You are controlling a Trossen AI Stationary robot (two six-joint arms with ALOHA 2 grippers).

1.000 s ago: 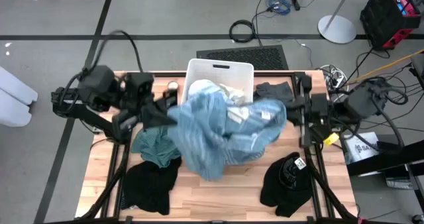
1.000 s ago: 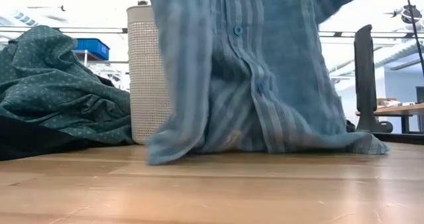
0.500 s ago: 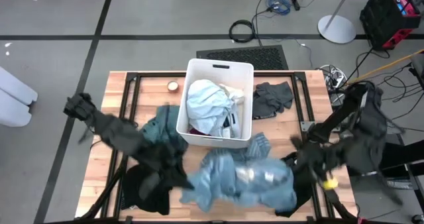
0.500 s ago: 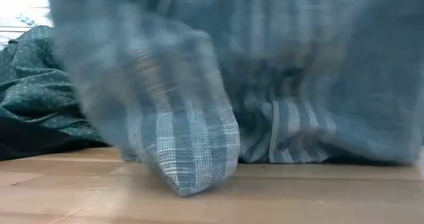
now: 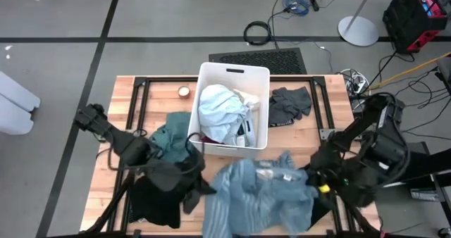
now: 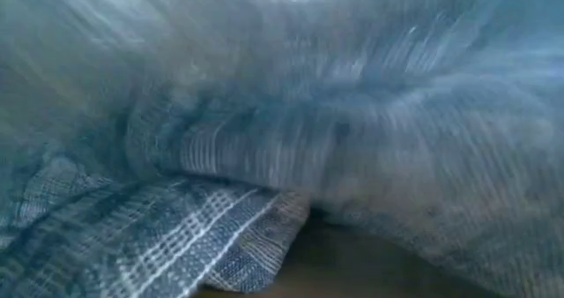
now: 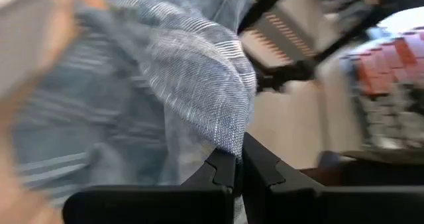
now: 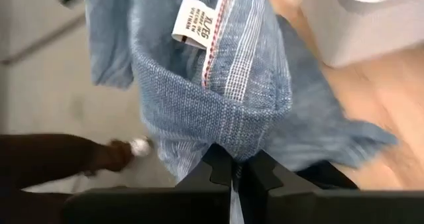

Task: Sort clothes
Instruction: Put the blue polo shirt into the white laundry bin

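The left gripper sits low and left of centre in the high view, fingers pinched together. The right gripper sits lower right, fingers likewise closed, both arms angled inward.

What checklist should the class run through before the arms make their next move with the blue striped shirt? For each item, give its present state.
1. Left gripper shut on the blue striped shirt: ok, fabric is pinched between its fingers.
2. Right gripper shut on the same shirt: ok, a fold near the white label is clamped.
3. Shirt clear of the white bin: ok, it hangs at the table's front edge, in front of the bin.
4. Shirt spread flat: not ok, it is bunched between the two grippers.
5. Landing spot free: cannot tell, the black garments lie close on both sides and the low view is covered by cloth.
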